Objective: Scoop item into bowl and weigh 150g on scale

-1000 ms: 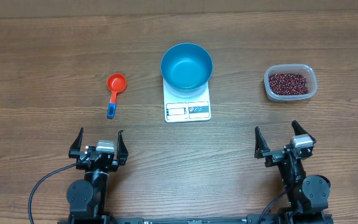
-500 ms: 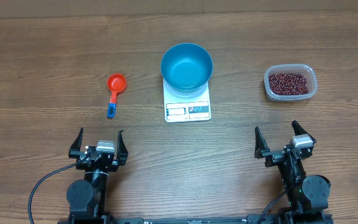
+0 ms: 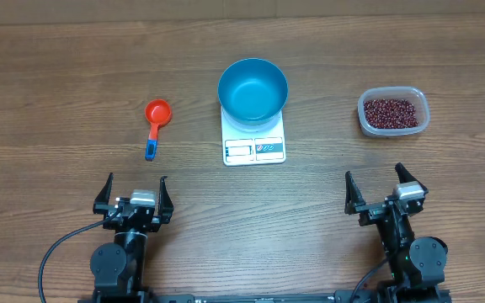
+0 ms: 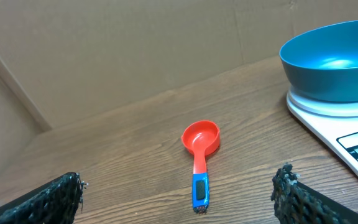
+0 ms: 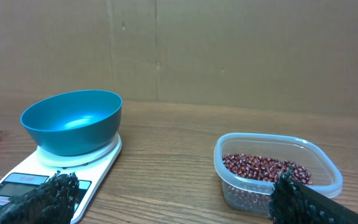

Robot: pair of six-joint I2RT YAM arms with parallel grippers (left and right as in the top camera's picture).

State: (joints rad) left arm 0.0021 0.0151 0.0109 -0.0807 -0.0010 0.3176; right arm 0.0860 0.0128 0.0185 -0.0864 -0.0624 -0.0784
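I see my left gripper (image 3: 136,180) and right gripper (image 3: 375,174) with jaws wide, holding nothing. The round deep blue bowl (image 3: 253,89) stands on the flat white scale (image 3: 254,149). The small red-brown beans (image 3: 391,112) lie in a clear plastic tub (image 3: 420,126), well apart from the bowl.

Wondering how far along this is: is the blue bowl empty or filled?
Empty: the blue bowl shows only bare blue inside; the beans sit in the tub.

Robot lab: wood table (image 3: 57,67), cardboard backdrop (image 5: 229,50)
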